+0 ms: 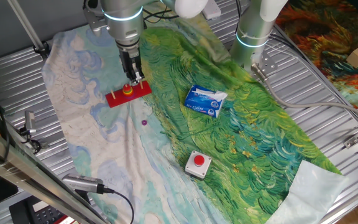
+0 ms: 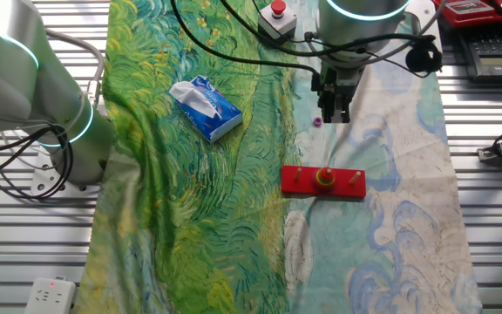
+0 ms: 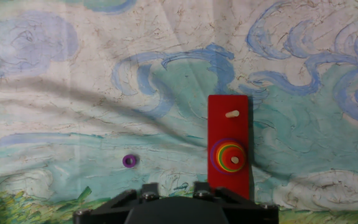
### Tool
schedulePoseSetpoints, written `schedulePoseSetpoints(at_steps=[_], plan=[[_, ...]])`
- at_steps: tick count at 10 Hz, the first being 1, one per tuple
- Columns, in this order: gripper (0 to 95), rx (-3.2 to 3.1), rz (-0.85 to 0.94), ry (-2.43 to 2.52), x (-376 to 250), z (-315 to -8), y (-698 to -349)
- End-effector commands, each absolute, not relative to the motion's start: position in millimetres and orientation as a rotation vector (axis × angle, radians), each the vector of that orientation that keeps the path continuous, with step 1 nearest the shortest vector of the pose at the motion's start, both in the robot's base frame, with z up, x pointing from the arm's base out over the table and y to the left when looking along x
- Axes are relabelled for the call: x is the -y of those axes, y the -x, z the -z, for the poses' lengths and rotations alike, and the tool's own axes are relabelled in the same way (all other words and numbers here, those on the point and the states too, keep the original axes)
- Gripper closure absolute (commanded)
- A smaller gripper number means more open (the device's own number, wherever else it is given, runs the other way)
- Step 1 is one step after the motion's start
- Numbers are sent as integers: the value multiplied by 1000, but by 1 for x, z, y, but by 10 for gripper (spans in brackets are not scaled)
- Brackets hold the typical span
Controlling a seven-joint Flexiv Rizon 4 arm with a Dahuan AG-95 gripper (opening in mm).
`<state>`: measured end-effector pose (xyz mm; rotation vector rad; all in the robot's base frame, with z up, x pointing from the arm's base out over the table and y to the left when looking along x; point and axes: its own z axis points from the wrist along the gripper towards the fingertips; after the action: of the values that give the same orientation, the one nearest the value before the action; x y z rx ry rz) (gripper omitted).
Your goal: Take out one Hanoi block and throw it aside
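Base board: a red rectangular board (image 2: 323,182) lies on the pale blue part of the painted cloth (image 2: 190,218), with small wooden pegs standing up from it.
Stack: a rainbow cone of discs (image 3: 227,154) sits on the board's middle peg, widest at the bottom and narrowing upward.
Hanoi block: the tiny red disc (image 3: 233,160) is the top piece of that stack, still threaded on the peg; from the fixed views it is only a red speck at the tip.
Gripper: the gripper (image 2: 335,114) hangs above the cloth just beside the board, on the side toward the red button box. In one fixed view its dark fingers (image 1: 133,76) appear just over the stack.
Jaws: I cannot tell how far apart they stand; nothing is seen between them, and the hand view catches only the dark housing at its lower edge.
Purple piece: a tiny purple ring (image 3: 129,160) lies loose on the cloth, apart from the board and near the gripper.
Tissue pack: a blue and white packet (image 2: 205,106) rests on the green part of the cloth, well apart from the board.
Button box: a white box with a red button (image 1: 198,163) sits farther from the board than the purple ring.
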<state>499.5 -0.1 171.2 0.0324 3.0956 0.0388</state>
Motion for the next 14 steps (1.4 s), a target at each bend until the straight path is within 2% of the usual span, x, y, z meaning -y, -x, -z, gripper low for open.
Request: schedulePoseSetpoints(at_steps=[1,6,10,14], plan=[[950,-3102,-38,-22,0,-172,-500],[950,-3163,-28,-8,0,-182,-501],[950,-3242,6,26,-1,-202,-502],[950,-3265,22,113,-2,-201,-503]])
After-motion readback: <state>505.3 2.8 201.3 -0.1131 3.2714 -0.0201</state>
